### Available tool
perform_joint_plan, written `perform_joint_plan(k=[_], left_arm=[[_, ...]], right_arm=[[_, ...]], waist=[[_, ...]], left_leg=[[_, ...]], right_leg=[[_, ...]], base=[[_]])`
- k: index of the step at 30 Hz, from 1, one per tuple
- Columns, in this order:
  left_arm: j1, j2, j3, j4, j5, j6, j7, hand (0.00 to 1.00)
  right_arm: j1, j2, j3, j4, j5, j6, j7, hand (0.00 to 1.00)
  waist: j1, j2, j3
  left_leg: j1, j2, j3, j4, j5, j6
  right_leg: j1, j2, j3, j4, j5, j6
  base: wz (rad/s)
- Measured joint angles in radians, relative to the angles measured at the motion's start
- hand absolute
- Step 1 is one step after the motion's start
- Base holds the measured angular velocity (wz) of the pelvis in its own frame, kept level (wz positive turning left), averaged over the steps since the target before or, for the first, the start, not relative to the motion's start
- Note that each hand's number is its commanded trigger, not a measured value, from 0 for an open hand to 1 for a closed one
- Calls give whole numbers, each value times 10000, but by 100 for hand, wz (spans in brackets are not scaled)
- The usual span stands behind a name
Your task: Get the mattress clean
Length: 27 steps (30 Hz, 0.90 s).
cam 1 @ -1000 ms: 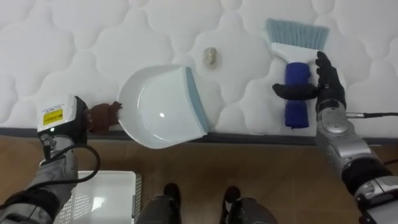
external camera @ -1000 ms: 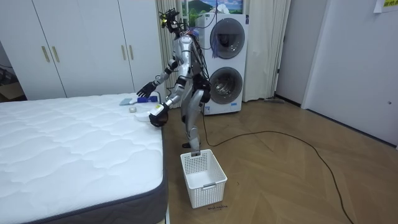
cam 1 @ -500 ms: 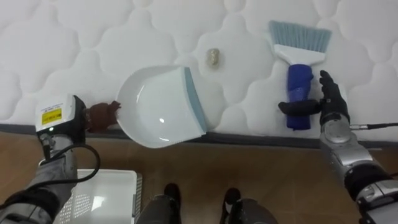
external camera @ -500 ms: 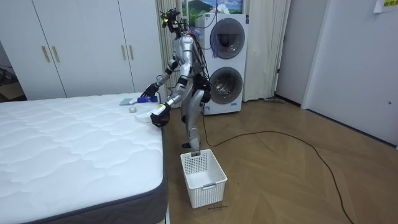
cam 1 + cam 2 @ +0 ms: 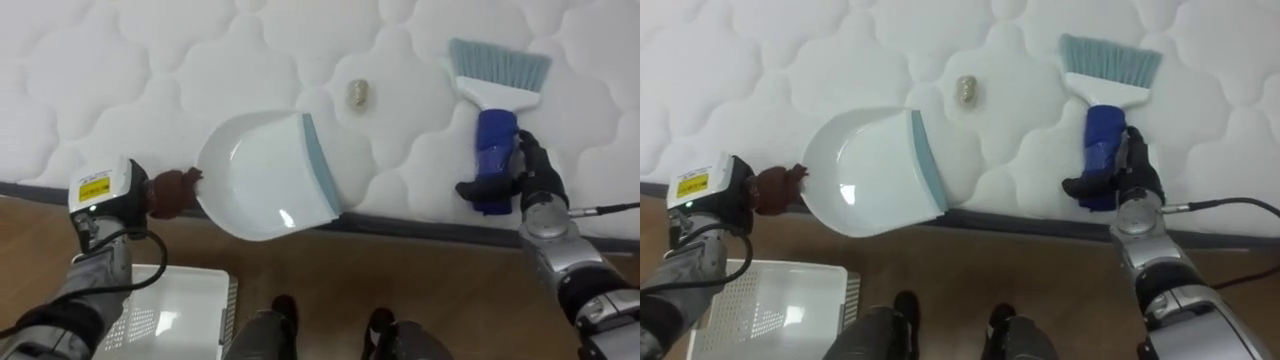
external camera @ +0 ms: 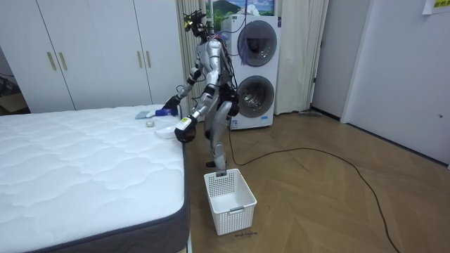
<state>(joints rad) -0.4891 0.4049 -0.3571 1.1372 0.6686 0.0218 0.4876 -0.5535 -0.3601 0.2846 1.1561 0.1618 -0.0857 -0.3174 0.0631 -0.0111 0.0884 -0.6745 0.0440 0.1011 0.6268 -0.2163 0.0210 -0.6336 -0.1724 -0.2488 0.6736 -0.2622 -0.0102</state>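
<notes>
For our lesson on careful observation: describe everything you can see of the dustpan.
The dustpan is a rounded white scoop, glossy like plastic, with a grey-blue lip along its straight open side and a brown handle on the opposite side. The left robot hand grips that handle. The pan is empty and sits across the mattress edge, partly over the floor. Its lip faces a small litter scrap lying apart from it.

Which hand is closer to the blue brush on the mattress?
Right. The right hand is open at the blue handle of the brush; the left hand is far across, holding the dustpan at the edge of the mattress.
</notes>
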Motion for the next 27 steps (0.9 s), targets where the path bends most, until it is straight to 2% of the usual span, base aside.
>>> perform_joint_plan(k=[3, 4, 5, 10, 13, 15, 17, 20, 27], left_arm=[[-48, 1, 0, -1, -10, 11, 1, 100], [-68, 1, 0, -1, -11, 14, 1, 100], [-79, 0, -1, -1, -14, 15, 1, 100], [-228, -1, -44, -3, -19, 40, 1, 100], [-247, -28, -44, -5, -88, 171, 3, 100], [-249, -90, -43, -41, -105, 291, 5, 100], [-248, -165, -43, -115, -105, 396, 8, 100], [-249, -245, -43, -178, -108, 447, 9, 100], [-248, -286, -42, -176, -105, 437, 19, 100]], right_arm=[[-94, -7, 5, 101, -337, 6, -81, 0], [-99, -7, 6, 107, -406, 3, -90, 15], [-99, -7, 42, 119, -520, 3, -109, 100], [-153, -46, 101, 242, -867, 137, -255, 100], [-208, -334, 112, 310, -974, 166, -439, 100], [-358, -684, 177, 343, -998, 292, -453, 100], [-491, -781, 174, 478, -996, 454, -535, 100], [-543, -827, 195, 524, -1003, 733, -713, 100], [-280, -819, 447, 531, -972, 879, -647, 100]], waist=[[1, 28, 8], [2, 37, 13], [-7, 53, 23], [-11, 73, 34], [-6, 80, 32], [4, 130, 24], [47, 134, 23], [64, 136, 19], [62, 138, 16]], left_leg=[[-109, -9, 5, 5, 1, 3], [-142, -8, 4, 16, 2, 3], [-174, -7, -6, 33, 1, 3], [-262, -24, -92, 66, -2, 5], [-368, -39, -132, 112, -1, 7], [-476, -42, -188, 148, 2, 4], [-500, -42, -191, 145, 5, -2], [-490, -38, -204, 158, 8, -14], [-487, -18, -212, 212, 6, -20]], right_leg=[[-117, -20, -9, 29, -1, 1], [-146, -20, -14, 36, -1, 1], [-161, -22, -35, 36, -2, 1], [-176, -17, -101, 13, -6, 8], [-279, -18, -101, 48, -6, 9], [-342, -16, -153, 66, -7, 7], [-368, -16, -160, 88, -17, -9], [-362, -16, -189, 153, -47, -25], [-340, -7, -198, 208, -46, -25]], base=[[0], [0], [0], [4], [0], [4], [4], [6], [1]])
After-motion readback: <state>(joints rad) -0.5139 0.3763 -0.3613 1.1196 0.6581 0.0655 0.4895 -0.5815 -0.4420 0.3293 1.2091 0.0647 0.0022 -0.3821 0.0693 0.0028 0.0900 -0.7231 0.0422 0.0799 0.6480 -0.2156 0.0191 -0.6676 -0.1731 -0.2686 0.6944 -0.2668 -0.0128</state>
